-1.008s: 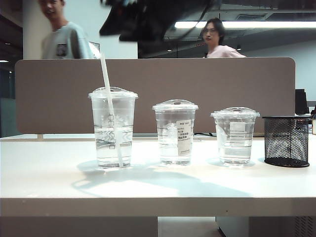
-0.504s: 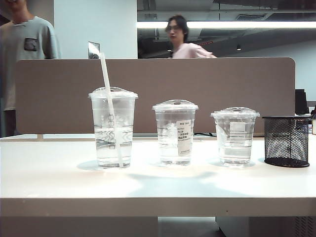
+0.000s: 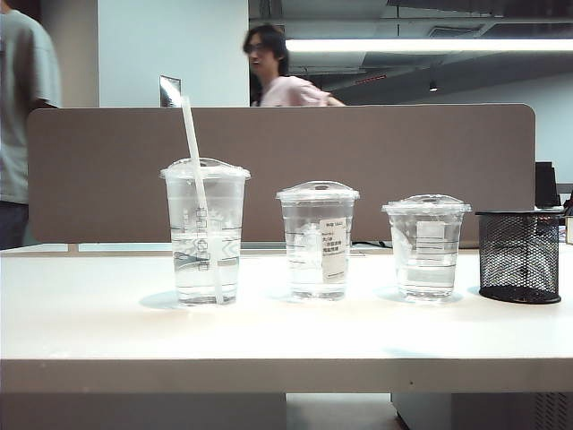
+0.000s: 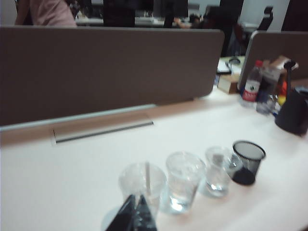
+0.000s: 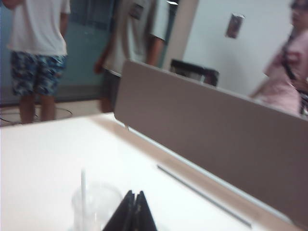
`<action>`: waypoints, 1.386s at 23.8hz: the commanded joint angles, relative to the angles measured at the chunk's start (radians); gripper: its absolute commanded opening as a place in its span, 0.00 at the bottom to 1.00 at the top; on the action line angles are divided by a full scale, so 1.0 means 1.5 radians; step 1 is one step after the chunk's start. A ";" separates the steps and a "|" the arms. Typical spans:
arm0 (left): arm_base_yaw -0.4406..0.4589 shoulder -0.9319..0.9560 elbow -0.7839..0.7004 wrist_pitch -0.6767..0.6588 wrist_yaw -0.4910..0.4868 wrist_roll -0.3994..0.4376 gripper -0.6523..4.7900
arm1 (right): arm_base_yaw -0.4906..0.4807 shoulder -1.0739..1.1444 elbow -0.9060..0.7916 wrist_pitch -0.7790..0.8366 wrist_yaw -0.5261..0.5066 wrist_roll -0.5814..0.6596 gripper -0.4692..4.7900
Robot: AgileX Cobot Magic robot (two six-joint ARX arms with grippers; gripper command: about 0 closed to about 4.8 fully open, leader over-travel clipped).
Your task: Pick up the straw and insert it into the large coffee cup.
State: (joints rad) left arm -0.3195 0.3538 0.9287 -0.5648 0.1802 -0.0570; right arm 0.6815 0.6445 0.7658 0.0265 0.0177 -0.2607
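Note:
The straw (image 3: 191, 134) stands leaning in the large coffee cup (image 3: 205, 235), poking up through its domed lid at the left of the row. Neither gripper shows in the exterior view. In the left wrist view my left gripper (image 4: 136, 197) is shut and empty, high above the table on the near side of the large coffee cup (image 4: 131, 179) and its straw (image 4: 147, 176). My right gripper (image 5: 134, 193) is also shut and empty, raised beside the large coffee cup (image 5: 98, 202) with the straw (image 5: 83, 191) in it.
A medium clear cup (image 3: 318, 240) and a short clear cup (image 3: 426, 246) stand to the right of the large one, then a black mesh holder (image 3: 519, 256). A brown divider (image 3: 358, 152) runs along the table's back edge. People move behind it.
The dark arm that hung at the top of the exterior view has gone out of view, and its shadow has left the table. The straw and cups have not moved. The people behind have shifted left.

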 commanded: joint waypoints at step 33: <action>-0.001 0.079 -0.546 0.511 0.012 -0.092 0.11 | 0.003 -0.320 -0.487 -0.171 -0.013 0.156 0.08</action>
State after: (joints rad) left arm -0.3195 0.4740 0.1078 0.1932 0.1970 -0.1993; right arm 0.6846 0.1642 0.0315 -0.1955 -0.0010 -0.0299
